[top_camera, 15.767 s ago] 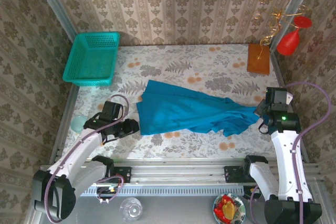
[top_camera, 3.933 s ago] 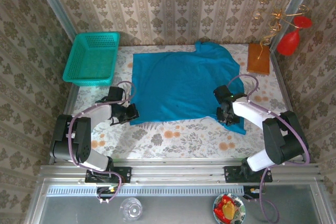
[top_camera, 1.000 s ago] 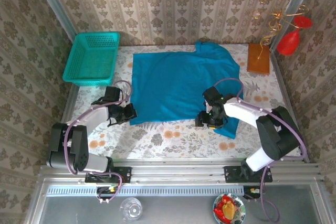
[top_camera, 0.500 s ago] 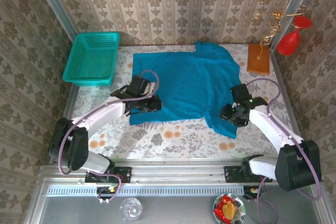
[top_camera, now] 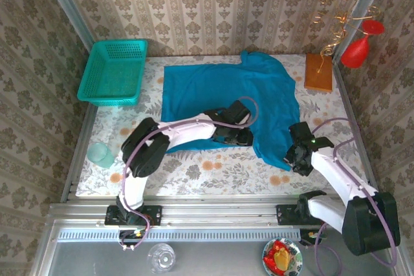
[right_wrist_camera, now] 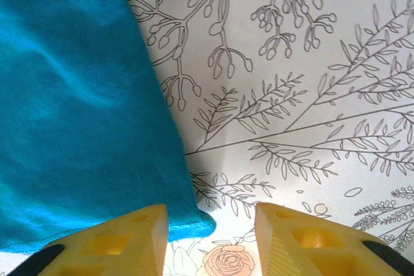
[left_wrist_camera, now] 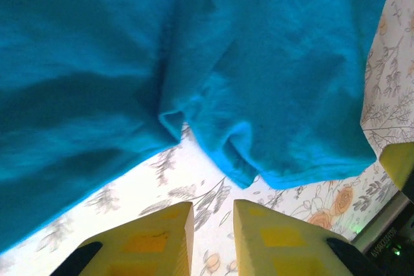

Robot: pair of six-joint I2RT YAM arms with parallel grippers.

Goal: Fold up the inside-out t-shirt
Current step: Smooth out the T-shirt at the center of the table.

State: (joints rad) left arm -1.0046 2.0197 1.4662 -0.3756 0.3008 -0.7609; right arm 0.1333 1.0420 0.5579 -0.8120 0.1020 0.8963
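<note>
The inside-out t-shirt (top_camera: 220, 92) lies spread on the flowered table, plain blue-teal, with its collar toward the right. My left gripper (top_camera: 244, 138) reaches across to the shirt's near edge at centre. In the left wrist view its yellow fingers stand slightly open (left_wrist_camera: 213, 214) over bare tablecloth, and the bunched edge of the t-shirt (left_wrist_camera: 233, 159) is just beyond the tips. My right gripper (top_camera: 292, 158) is at the lower right corner of the shirt. It is open (right_wrist_camera: 210, 221), and the t-shirt's corner (right_wrist_camera: 194, 224) lies beside its left finger.
A teal mesh basket (top_camera: 113, 72) stands at the back left. An orange-brown board (top_camera: 318, 72) lies at the back right, below a red ornament (top_camera: 358, 50). A pale cup (top_camera: 100, 154) sits at the table's left edge. Patterned walls close in three sides.
My left arm swept right from the shirt's left edge to the middle of the near edge, and its jaws narrowed. My right gripper moved leftward to the shirt's lower right corner, its jaws opening.
</note>
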